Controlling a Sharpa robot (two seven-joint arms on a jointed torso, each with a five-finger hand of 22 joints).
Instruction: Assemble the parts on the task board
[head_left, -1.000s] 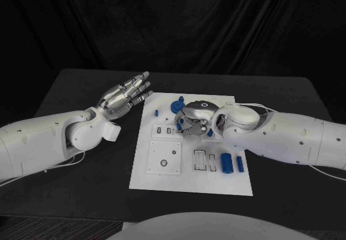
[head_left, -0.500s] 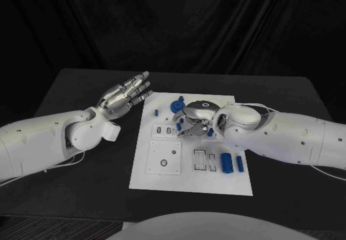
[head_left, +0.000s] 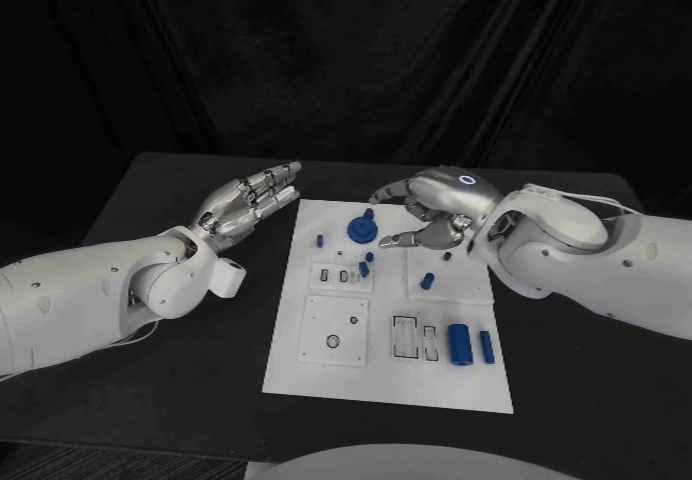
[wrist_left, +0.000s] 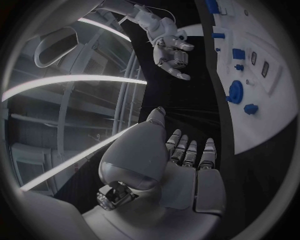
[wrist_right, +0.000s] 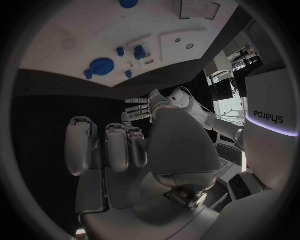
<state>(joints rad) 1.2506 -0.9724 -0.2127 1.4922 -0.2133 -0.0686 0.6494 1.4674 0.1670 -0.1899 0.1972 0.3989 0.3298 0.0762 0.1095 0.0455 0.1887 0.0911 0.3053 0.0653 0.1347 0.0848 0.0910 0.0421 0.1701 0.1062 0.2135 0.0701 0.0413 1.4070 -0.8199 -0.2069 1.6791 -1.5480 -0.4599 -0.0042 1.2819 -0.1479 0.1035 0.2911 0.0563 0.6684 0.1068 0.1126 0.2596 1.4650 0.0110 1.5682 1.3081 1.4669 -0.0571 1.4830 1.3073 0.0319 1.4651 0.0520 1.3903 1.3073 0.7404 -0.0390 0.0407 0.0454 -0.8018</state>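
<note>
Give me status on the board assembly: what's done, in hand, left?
Done: several small blue parts stand in the task board, near the blue gear.
In hand: nothing. The right hand hovers over the board's far edge with fingers curled, holding nothing; the left hand is open beside the board.
Left: two blue cylinders lie loose, and the slots beside them look unfilled.

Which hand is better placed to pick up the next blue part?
Right, probably. The right hand hangs empty over the task board's far end by the blue gear; the left hand is beside the board, fingers extended.
</note>
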